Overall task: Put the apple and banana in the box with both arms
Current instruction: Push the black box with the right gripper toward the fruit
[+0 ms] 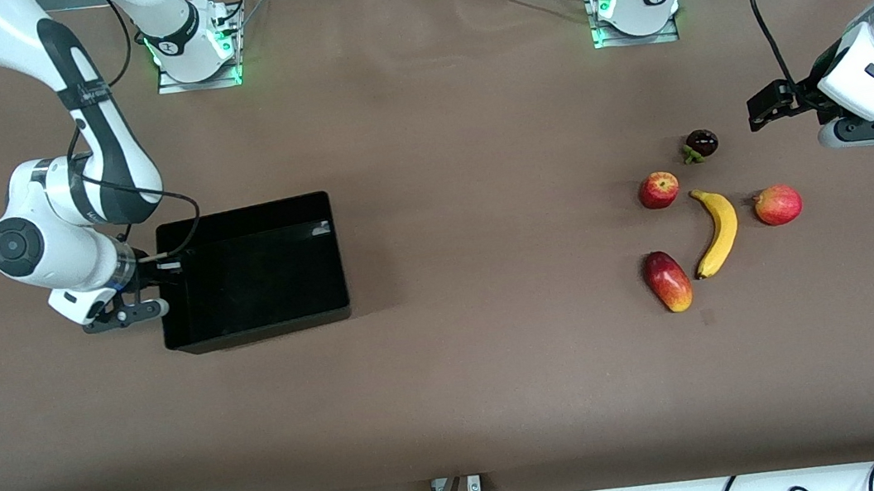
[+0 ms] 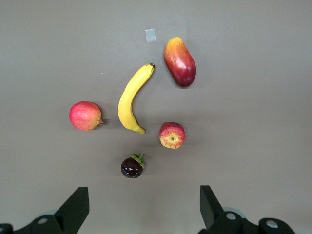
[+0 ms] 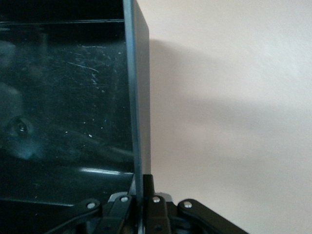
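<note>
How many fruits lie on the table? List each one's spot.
5: mangosteen farthest from the camera; apple; banana mid-cluster; pomegranate beside it; mango nearest.

The box (image 1: 253,272) is held above the bench (image 1: 461,376) toward the right arm's end. Toward the left arm's end, the apple (image 1: 659,190) lies beside the banana (image 1: 718,231), farther from the front camera than the mango (image 1: 667,280).

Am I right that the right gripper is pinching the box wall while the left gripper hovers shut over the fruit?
Not quite: the left gripper is open, fingers spread wide in the left wrist view. The right gripper does pinch the box wall.
</note>
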Motion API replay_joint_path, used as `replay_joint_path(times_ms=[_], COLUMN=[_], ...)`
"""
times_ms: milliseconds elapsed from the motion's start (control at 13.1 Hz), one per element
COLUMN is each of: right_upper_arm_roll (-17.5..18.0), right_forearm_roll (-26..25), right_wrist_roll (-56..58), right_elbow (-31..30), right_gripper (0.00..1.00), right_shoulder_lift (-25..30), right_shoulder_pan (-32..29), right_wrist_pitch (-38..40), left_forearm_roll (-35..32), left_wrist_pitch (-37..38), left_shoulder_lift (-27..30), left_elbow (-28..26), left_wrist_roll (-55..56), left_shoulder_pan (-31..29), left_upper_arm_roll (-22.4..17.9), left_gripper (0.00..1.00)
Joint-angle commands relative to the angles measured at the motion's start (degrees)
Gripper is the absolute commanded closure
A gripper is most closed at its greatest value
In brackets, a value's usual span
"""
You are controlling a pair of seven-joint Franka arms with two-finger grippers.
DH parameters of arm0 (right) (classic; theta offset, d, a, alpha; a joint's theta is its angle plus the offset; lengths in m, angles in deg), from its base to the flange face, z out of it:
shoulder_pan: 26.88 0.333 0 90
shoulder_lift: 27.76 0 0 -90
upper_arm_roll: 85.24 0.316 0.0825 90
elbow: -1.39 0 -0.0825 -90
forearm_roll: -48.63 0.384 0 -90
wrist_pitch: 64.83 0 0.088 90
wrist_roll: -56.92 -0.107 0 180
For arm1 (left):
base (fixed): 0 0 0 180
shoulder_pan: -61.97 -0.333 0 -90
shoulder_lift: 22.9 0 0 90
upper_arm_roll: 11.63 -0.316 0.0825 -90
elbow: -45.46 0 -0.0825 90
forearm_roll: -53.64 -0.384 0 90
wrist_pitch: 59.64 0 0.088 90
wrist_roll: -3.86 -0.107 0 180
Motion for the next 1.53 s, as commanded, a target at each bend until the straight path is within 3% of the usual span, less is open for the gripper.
replay_joint_path(times_ms=[0,153,536,842,995,1454], right_upper_arm_roll=[1.81,2.08,2.08,2.08,2.08,2.17], right_forearm_roll=[1.14,1.31,12.38,12.39,12.39,12.30], right_wrist_roll=[-7.17,-14.73,-32.83,-45.94,-49.21,-51.68], right_elbow=[7.31,10.13,21.72,37.27,42.12,42.58], right_gripper=[1.00,1.00,1.00,1.00,1.00,1.00], right_shoulder_lift=[-0.17,-1.75,-11.84,-24.32,-27.85,-30.85], right_shoulder_pan=[4.30,10.27,25.57,34.28,36.66,39.04], right_wrist_pitch=[6.35,7.15,7.33,6.45,6.36,1.79], left_forearm_roll=[-1.46,-1.46,-1.46,-1.46,-1.46,-1.46], left_wrist_pitch=[1.02,1.02,1.02,1.02,1.02,2.08], left_shoulder_lift=[-0.32,-0.32,-0.40,-0.49,-0.49,-1.81], left_elbow=[0.96,0.96,0.96,0.88,0.53,-1.31], left_wrist_roll=[-0.26,-0.26,-0.26,-0.26,-0.26,-0.17], left_shoulder_pan=[-0.11,-0.11,-0.20,-0.20,-0.20,0.15], left_upper_arm_roll=[0.45,0.45,0.36,0.36,0.36,1.06], left_gripper=[0.00,0.00,0.00,0.00,0.00,0.00])
